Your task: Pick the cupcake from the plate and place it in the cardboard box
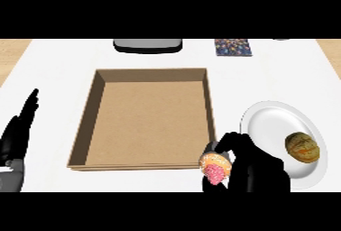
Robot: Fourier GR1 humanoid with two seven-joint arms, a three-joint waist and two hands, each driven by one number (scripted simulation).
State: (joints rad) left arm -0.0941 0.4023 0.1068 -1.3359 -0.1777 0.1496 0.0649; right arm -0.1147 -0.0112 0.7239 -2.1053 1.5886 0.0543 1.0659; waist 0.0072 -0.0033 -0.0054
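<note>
Cupcake point(214, 168), one only, sits clamped in the right hand's point(256, 173) curled fingers point(233, 140), just off the cardboard box's point(90, 131) near right corner. One plate point(273, 122) holds one bun point(302, 147). Left hand point(16, 135) rests at the bench's point(60, 67) left edge, fingers straight.

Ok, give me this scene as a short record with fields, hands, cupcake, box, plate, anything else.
right hand: curled round the cupcake, just off the box's near right corner
left hand: open, resting at the left edge
box: cardboard, open, nothing inside
plate: white, right of the box, holds a brownish round item
far edge: a grey object and a patterned object
</note>
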